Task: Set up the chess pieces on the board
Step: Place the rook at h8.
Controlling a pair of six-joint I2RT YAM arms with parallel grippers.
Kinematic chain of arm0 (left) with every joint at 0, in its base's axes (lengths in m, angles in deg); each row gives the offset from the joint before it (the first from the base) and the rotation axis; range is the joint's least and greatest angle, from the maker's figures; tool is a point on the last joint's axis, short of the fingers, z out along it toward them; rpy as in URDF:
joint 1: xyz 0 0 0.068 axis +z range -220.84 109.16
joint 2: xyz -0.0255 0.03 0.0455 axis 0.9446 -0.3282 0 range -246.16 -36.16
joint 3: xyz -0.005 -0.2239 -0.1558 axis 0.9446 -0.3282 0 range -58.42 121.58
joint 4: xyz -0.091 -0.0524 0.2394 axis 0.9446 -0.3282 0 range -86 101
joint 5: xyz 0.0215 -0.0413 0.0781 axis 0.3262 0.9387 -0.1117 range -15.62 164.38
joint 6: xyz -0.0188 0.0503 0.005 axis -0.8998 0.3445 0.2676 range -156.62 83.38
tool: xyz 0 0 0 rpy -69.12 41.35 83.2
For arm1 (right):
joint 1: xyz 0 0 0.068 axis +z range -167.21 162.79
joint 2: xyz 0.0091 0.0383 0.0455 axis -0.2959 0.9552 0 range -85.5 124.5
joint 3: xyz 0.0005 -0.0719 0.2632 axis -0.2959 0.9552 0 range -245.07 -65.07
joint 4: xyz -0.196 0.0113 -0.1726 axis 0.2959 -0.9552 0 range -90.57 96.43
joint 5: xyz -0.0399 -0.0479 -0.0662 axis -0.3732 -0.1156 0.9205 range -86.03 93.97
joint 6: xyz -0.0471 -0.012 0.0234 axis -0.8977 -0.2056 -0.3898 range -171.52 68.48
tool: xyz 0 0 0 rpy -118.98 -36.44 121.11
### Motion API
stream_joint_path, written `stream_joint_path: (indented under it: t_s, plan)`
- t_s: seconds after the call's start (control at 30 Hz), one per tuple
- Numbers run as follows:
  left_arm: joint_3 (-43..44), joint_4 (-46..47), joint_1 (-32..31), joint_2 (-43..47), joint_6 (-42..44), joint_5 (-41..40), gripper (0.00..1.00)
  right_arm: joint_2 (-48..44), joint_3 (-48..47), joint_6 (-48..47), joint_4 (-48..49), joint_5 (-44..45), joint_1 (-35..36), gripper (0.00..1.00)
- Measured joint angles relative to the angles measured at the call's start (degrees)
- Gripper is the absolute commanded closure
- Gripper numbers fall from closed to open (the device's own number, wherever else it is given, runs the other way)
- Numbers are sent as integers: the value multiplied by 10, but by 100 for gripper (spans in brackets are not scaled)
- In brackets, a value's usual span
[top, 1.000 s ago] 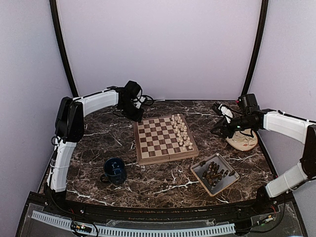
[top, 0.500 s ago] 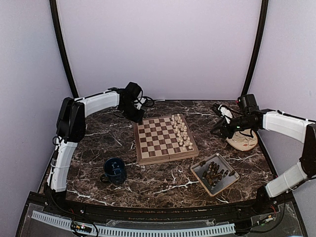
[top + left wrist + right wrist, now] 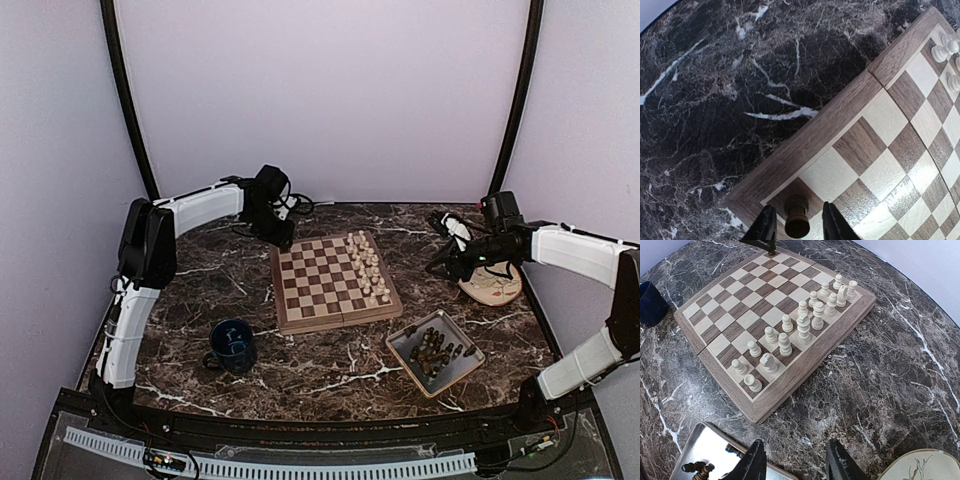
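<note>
The board [image 3: 312, 285] lies mid-table with cream-white chess pieces [image 3: 368, 268] in two rows along its right side. My left gripper [image 3: 283, 238] hangs over the board's far left corner. In the left wrist view its jaws [image 3: 797, 226] stand open on either side of a dark brown piece [image 3: 797, 220], which stands upright on the corner square with a gap on each side. More dark pieces [image 3: 435, 348] lie in the grey tray [image 3: 400, 345]. My right gripper [image 3: 795, 462] is open and empty above bare marble between the board [image 3: 740, 300] and the round plate.
A dark blue mug [image 3: 233, 345] stands left of the board's near edge. A round beige plate [image 3: 492, 285] lies at the right, under my right arm. Walls close off the table's back and sides.
My left gripper's jaws have parted from the dark piece at the board's far left corner. The right arm has barely moved.
</note>
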Motion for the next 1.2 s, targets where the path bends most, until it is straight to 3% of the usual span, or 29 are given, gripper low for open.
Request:
stream_joint_path:
  t_s: [0.1,0.17,0.2,0.23,0.53,0.7,0.87,1.2]
  plan:
    - [13,-1,0,3,-4,-3,51,1,0,0,0,0,0,58]
    - [20,-10,0,9,-5,-9,26,2,0,0,0,0,0,58]
    - [21,-15,0,16,-6,-14,6,2,0,0,0,0,0,58]
    - [21,-21,0,24,-10,-17,2,3,-1,0,0,0,0,58]
    - [6,-35,-7,160,-18,2,1,11,-40,-11,-44,12,0,57]
    - [-208,84,-55,304,31,1,1,20,-118,-43,-113,30,4,46]
    - [-392,205,-90,389,51,16,1,35,-158,-68,-173,50,23,47]
    - [-433,323,-77,458,44,15,1,21,-122,-79,-254,101,83,49]
